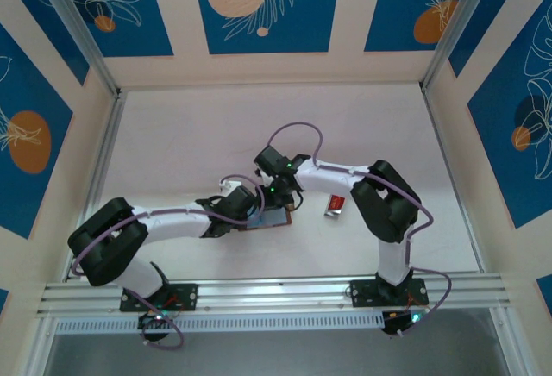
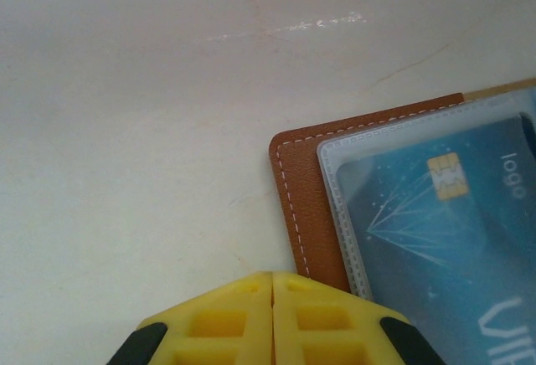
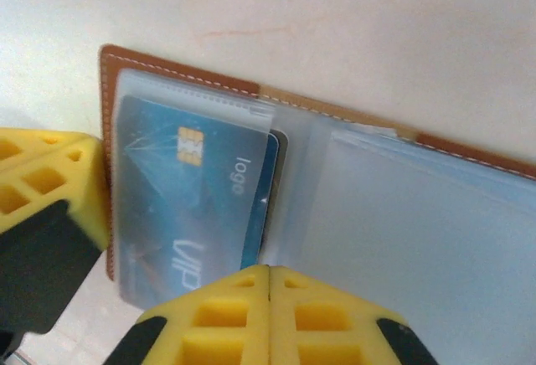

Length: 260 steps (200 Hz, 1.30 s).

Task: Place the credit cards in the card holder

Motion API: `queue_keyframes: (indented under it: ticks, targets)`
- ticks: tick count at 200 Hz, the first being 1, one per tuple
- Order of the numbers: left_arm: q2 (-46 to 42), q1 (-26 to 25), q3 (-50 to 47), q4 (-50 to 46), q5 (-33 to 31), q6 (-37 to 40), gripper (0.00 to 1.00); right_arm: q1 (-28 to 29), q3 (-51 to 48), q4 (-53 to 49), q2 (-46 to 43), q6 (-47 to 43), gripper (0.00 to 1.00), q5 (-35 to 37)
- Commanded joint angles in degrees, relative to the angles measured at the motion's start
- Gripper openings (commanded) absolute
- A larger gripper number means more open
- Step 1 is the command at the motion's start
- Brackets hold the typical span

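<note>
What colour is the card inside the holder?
Blue; the card shows best in the right wrist view.

The blue card [image 3: 201, 189] just beyond the right fingers [image 3: 226, 319] reads "logo", and "VIP" nearer the fingers.

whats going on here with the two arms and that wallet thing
Two robot arms are loading credit cards into an open brown card holder that lies flat on the table. A blue card sits in the clear sleeve on one half; the sleeve on the other half looks empty. Both grippers are shut and low over the holder: the left gripper at its outer edge, the right gripper near its middle. A red card lies on the table beside the holder, not yet put in.
</note>
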Motion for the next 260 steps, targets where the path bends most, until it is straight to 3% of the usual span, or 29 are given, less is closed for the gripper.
queue_keyframes:
  ticks: [1, 63, 147, 207, 260]
  targets:
    - [3.4, 0.1, -2.0, 4.7, 2.0, -1.0, 0.07, -1.0, 2.1, -4.5, -3.0, -3.9, 0.18, 4.8]
    - [2.7, 0.1, -2.7, 5.1, 1.9, -1.2, 0.07, -3.0, 3.5, -6.1, 0.2, -5.7, 0.21, 9.2]
    - [2.4, 0.1, -2.8, 5.1, 1.8, -1.2, 0.07, -2.5, 3.0, -4.9, 5.9, -5.5, 0.24, 7.4]
    - [3.1, 0.1, -2.5, 5.3, 2.0, -1.1, 0.07, -2.2, 0.9, 1.0, 3.9, -3.4, 0.25, -8.9]
    - [2.6, 0.1, -2.6, 5.8, 2.6, -0.4, 0.07, -2.4, -0.1, 6.1, 3.9, -0.3, 0.25, -18.2]
